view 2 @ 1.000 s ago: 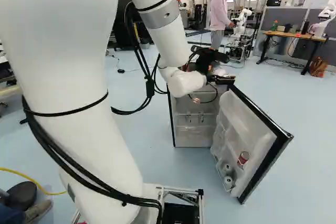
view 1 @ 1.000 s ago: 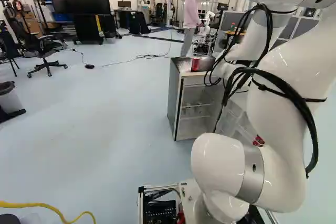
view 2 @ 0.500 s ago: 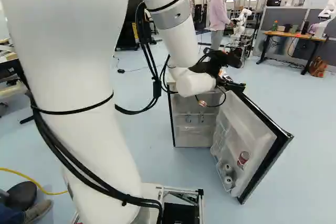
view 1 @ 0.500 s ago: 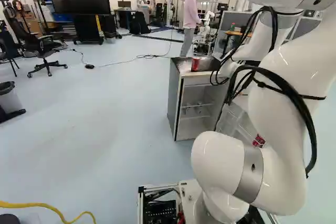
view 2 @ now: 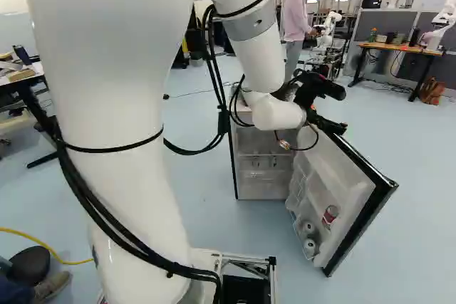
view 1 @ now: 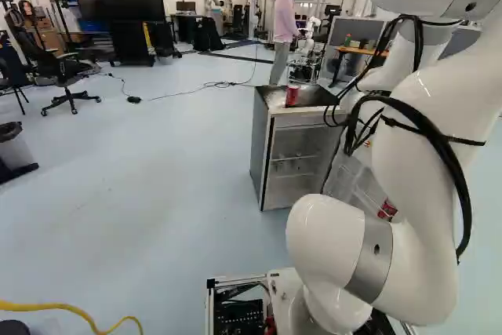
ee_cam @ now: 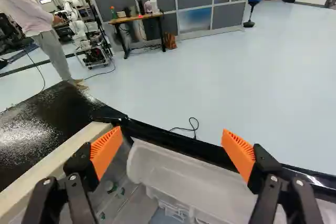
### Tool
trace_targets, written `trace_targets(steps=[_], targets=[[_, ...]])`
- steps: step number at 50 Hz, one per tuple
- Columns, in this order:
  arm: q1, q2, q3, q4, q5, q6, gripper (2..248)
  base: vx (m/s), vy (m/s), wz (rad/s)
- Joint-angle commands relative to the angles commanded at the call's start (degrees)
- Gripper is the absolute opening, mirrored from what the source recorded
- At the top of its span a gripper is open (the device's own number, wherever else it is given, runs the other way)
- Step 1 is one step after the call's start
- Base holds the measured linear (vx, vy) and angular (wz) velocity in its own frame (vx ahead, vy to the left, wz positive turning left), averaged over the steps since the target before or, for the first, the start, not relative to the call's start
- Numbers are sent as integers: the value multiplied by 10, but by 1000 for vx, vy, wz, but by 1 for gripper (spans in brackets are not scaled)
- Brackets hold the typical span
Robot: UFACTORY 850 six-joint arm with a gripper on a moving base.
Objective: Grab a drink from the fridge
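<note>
In the left base view a red can (view 1: pixel 292 96) stands on the fridge (view 1: pixel 263 147), in the right base view the claw (view 2: pixel 335 127) is near the top of the open door (view 2: pixel 342 179) with another red can (view 2: pixel 330 215) inside it, and in the wrist view the orange pads (ee_cam: pixel 238 155) are wide apart, holding nothing.

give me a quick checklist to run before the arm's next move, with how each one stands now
- Fridge door open: ok
- End effector open: ok
- Nothing between the orange pads: ok
- Red can in the door in wrist view: not ok, it doesn't show there
- Red can on the fridge top upright: ok
- End effector clear of the door by enough: cannot tell
</note>
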Motion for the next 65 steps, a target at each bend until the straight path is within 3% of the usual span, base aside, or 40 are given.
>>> trace_targets(steps=[65], targets=[[-86,-110,-136,14,-121,0,247,0,0,0]])
